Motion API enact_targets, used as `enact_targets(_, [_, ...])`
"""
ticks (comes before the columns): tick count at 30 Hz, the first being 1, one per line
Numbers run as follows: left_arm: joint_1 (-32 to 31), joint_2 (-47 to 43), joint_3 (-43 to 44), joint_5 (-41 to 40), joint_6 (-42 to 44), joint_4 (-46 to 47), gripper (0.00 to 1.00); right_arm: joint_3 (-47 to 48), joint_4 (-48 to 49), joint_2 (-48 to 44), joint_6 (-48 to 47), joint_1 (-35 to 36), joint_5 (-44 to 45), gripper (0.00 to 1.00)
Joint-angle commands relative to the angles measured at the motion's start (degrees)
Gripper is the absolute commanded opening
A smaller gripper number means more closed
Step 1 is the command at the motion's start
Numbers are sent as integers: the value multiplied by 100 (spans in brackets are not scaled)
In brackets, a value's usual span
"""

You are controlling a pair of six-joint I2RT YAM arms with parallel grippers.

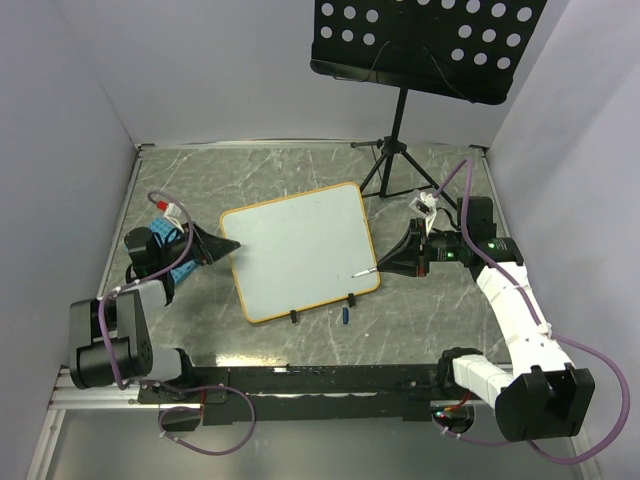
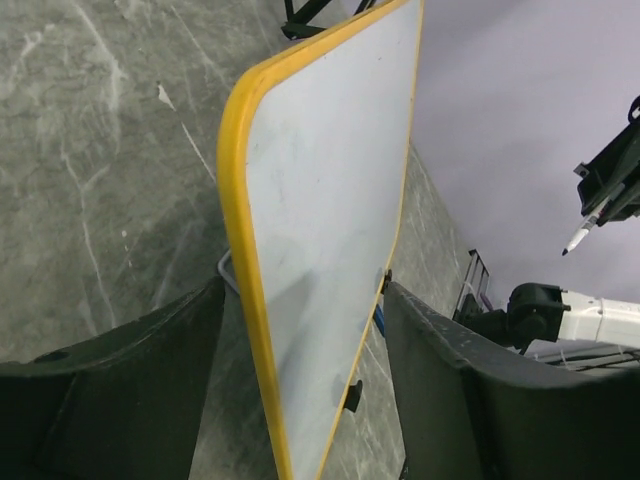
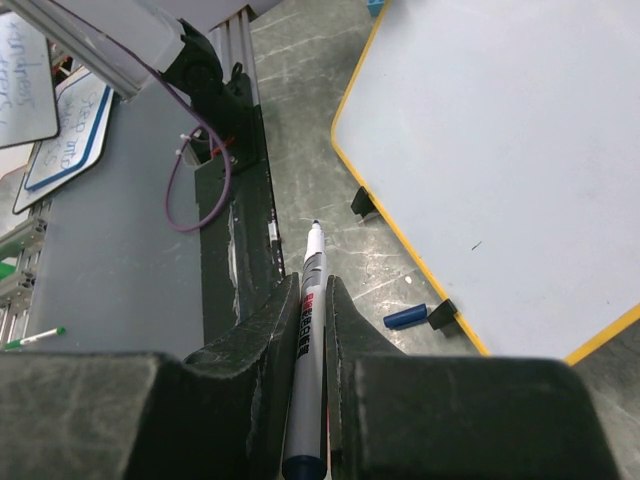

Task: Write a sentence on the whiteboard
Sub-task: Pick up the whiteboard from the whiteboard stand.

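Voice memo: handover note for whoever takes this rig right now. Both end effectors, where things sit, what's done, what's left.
Left end effector: open, jaws either side of the whiteboard's left edge, not clamped.
Right end effector: shut on the marker, which is uncapped, tip in the air near the board's right edge.
Blue cap: on the table by the board's near edge.
Done: marker uncapped and gripped.
Left: steady the board, then write the whole sentence; the board is blank.

We saw white links on the right arm; grey-black housings on the left arm; purple cables looping off both.
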Motion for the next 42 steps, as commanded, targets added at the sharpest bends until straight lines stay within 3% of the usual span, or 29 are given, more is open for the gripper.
enact_targets(1, [-123,266,261,338,-188,846,67,-26,191,-95,-68,-39,-202,0])
enact_targets(8, [-255,811,410,383,-813,1987,56,-26,200,-68,-59,-39,-167,0])
enact_targets(22, [-484,1444,525,567,-1551,2937,35,-8,165,37,-95,-39,-149,0])
enact_targets(26, [-484,1444,569,550,-1657,3060,1,-17,182,29,-86,-39,-123,0])
enact_targets(36, [-519,1277,727,330,-3096,4728,1,-8,165,55,-103,-48,-123,0])
enact_targets(42, [-625,1102,938,163,-3293,4846,1,-8,156,64,-112,-39,-114,0])
